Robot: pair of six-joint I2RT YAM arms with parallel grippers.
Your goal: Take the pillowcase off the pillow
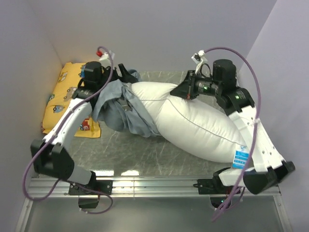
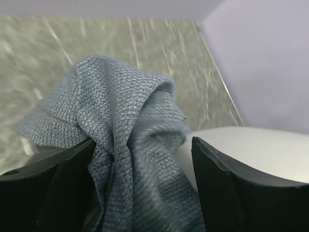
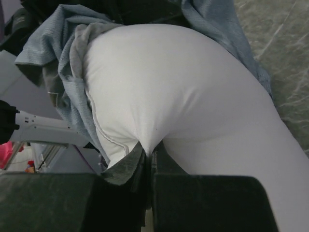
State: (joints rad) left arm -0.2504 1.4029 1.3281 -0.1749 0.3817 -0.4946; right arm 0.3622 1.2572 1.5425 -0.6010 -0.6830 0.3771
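Observation:
The white pillow [image 1: 193, 118] lies slantwise from the table's back middle to the front right. The grey-blue pillowcase [image 1: 120, 108] is bunched over its left end. My left gripper [image 1: 126, 75] is at the back by that bunch. In the left wrist view its jaws [image 2: 142, 142] stand wide open with a fold of pillowcase [image 2: 125, 121] between them, lying against the left finger [image 2: 53, 186], and white pillow [image 2: 251, 150] by the right finger. My right gripper [image 1: 178, 91] is shut, pinching a tuck of the pillow [image 3: 178, 96] between its fingertips [image 3: 152, 147].
A yellow cushion printed with cartoon cars [image 1: 63, 96] lies at the far left against the wall, partly under my left arm. Pale walls close the left, back and right sides. The table is grey marble-patterned [image 1: 140, 150], with a metal rail along the front edge.

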